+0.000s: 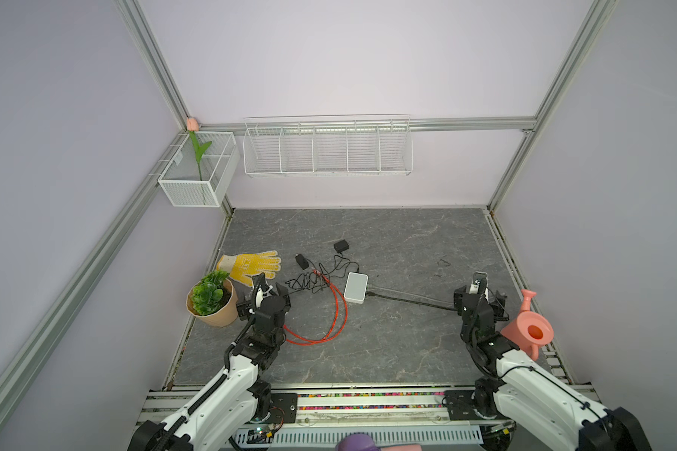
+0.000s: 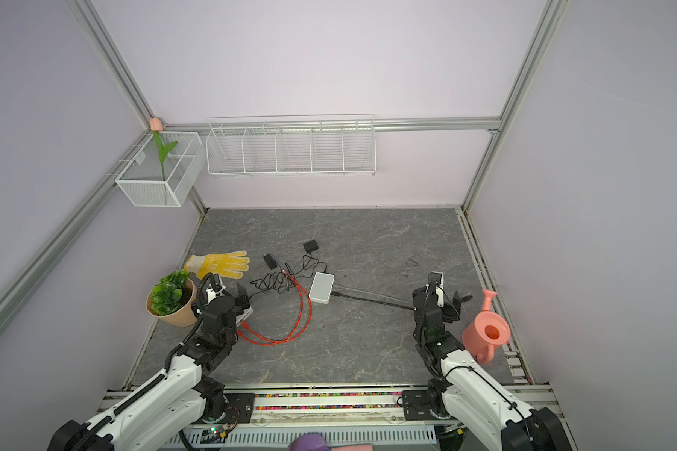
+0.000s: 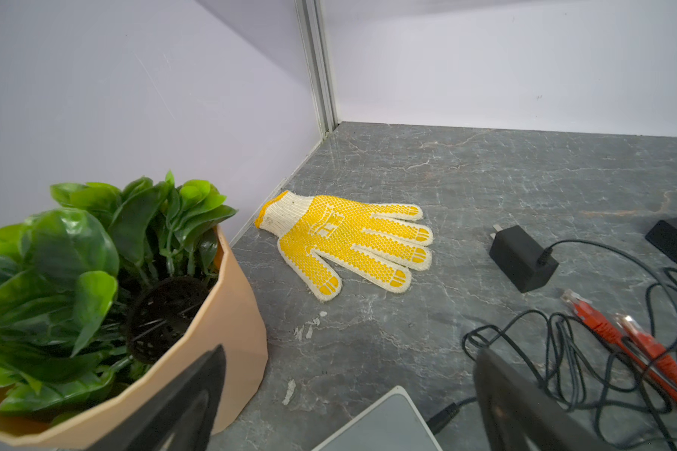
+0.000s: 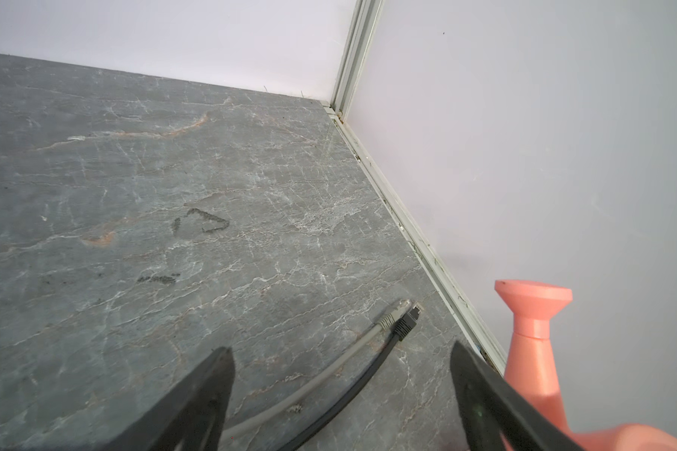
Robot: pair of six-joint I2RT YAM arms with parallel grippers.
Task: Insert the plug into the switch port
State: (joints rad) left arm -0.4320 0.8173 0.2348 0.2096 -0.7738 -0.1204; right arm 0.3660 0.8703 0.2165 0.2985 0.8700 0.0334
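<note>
left gripper (image 3: 348, 363): spread wide, empty | right gripper (image 4: 341, 351): spread wide, empty

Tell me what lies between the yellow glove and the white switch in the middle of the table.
A black adapter, a tangle of black cord and the red plugs lie between the glove and the switch, as both top views show.
</note>
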